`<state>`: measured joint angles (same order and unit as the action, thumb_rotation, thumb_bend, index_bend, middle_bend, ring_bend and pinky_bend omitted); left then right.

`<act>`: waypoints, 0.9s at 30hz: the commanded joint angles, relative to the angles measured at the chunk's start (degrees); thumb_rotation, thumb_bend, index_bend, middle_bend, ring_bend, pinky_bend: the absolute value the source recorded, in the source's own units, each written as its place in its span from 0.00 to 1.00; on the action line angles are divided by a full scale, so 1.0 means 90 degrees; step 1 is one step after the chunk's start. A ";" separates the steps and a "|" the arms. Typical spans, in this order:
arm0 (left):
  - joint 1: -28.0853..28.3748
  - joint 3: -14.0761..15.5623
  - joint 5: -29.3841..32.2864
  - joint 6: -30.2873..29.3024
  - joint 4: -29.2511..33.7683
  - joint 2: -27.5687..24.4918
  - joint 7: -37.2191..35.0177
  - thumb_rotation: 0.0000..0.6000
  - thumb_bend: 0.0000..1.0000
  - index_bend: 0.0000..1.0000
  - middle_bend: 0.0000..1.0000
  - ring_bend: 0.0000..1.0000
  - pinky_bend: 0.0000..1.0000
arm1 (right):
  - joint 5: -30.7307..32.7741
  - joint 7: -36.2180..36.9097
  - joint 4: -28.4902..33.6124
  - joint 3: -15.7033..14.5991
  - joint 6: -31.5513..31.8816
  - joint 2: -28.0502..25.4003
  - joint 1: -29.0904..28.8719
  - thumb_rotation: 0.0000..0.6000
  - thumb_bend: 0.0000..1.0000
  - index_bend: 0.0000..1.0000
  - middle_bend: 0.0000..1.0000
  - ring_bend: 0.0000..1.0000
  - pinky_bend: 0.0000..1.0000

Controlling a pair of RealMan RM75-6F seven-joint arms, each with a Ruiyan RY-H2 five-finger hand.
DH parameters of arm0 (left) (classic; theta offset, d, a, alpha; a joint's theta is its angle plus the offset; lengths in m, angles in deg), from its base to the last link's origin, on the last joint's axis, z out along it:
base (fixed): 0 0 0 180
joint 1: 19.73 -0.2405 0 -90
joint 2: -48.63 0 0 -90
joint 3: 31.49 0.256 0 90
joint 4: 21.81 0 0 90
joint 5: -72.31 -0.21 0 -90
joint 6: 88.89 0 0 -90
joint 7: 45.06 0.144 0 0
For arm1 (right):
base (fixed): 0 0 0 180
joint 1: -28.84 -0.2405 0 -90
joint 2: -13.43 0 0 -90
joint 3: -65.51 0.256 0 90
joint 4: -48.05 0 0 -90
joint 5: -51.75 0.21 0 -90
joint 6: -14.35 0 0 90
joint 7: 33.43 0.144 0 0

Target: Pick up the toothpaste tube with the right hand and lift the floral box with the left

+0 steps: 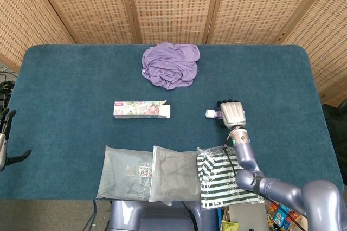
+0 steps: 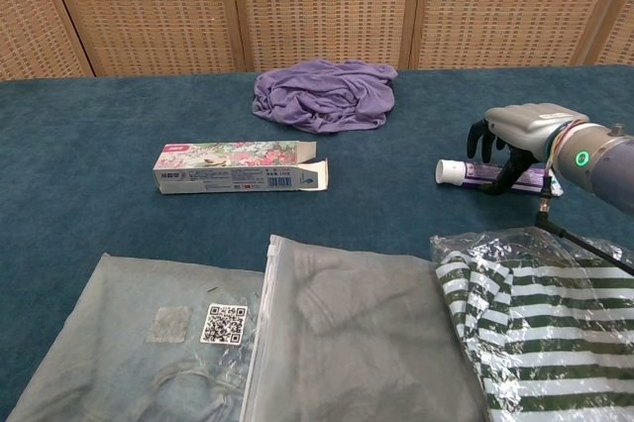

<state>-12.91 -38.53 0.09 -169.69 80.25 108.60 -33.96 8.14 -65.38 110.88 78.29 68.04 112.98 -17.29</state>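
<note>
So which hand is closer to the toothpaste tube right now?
Right. The right hand is down over the toothpaste tube, fingers around its body. The left hand is off the table's far left edge, well away from it.

wall: woven wicker screen panels (image 1: 173, 3) | table: teal carpet-like top (image 1: 65, 79)
</note>
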 commanded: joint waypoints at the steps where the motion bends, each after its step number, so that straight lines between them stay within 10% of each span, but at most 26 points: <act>1: 0.0013 0.0002 0.0021 0.0015 -0.0006 0.0007 0.0015 1.00 0.18 0.00 0.00 0.00 0.00 | -0.0087 0.0044 -0.0277 -0.0074 -0.0098 0.0089 0.0034 1.00 0.36 0.32 0.37 0.28 0.30; 27: 0.0172 0.0035 0.0131 0.0212 -0.0057 0.0092 0.0136 1.00 0.18 0.00 0.00 0.00 0.00 | -0.1013 0.0831 -0.0280 -0.0168 -0.0163 -0.0280 0.0423 1.00 0.64 0.62 0.63 0.50 0.45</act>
<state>-11.46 -38.17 1.22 -167.89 79.78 109.40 -32.81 -0.11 -58.59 107.54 76.89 66.17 111.19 -13.89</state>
